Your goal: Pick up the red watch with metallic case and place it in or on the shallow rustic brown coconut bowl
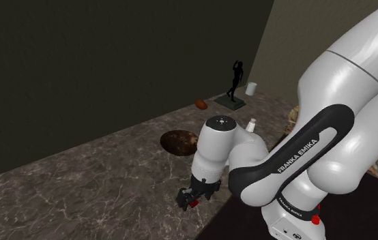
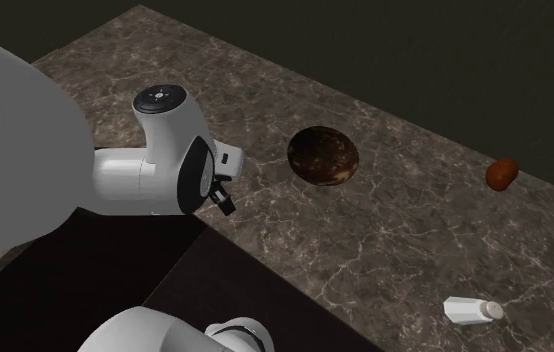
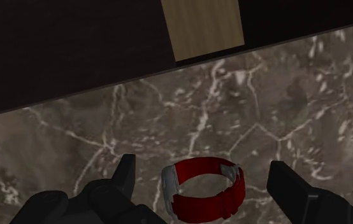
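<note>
Quick rundown of where things sit, all measured off the coconut bowl [image 1: 179, 142]. It's a shallow, round, dark mottled-brown dish sitting on the brown marbled counter [image 2: 385, 250], with nothing in it.

The red watch [image 3: 202, 189] is not in the bowl. It lies on the counter well apart from it, on the side of the bowl that faces the robot's stand and close to the counter's edge. The band is closed into a loop and has silvery metal on it.

The gripper [image 3: 202, 164] is down low right at the watch, so it's just as far off the bowl. Its black fingers [image 3: 125, 175] stand wide apart with the watch between them — there's bare counter showing on both sides of the loop, so neither finger touches it and nothing is held. In the shoulder view you can catch a bit of red under the hand, nearer the stand than the bowl.

Other stuff around the bowl:
- a small orange-brown rounded thing [image 2: 502, 173] beyond the bowl, toward the dark wall
- a black figurine [image 1: 235, 76] on a flat dark base, farther beyond the bowl again, with a white cup [image 1: 251, 88] beside it
- a little white bottle [image 2: 470, 310] off to the shoulder view's right of the bowl — apart from it, not touching
</note>
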{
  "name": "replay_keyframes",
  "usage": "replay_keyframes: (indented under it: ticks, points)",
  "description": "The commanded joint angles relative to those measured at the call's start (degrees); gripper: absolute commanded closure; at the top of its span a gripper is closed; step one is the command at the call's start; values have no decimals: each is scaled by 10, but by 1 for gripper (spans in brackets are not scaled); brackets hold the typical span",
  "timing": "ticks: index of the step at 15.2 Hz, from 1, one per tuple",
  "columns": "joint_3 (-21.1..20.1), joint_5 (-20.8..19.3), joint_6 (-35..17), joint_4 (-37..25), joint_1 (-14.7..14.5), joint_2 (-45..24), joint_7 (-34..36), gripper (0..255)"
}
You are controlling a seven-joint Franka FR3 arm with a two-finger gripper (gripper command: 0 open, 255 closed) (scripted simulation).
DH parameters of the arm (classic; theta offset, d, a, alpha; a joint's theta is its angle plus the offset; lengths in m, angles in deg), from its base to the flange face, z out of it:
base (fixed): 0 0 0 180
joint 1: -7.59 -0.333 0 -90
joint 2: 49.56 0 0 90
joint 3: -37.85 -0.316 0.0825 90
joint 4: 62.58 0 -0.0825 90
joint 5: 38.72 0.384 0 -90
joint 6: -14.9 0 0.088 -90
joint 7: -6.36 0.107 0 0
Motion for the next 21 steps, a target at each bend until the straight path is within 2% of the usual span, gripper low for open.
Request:
replay_keyframes:
  ticks: [1, 2, 11, 15, 21]
  points:
    - [0, 0, 0, 0, 0, 0, 0, 0]
    - [0, 0, 0, 0, 0, 0, 0, 255]
    - [0, 0, 0, 0, 0, 0, 0, 255]
    - [23, 32, 55, -4, -28, 53, -23, 255]
    - [51, 50, 133, -14, -52, 123, -39, 255]
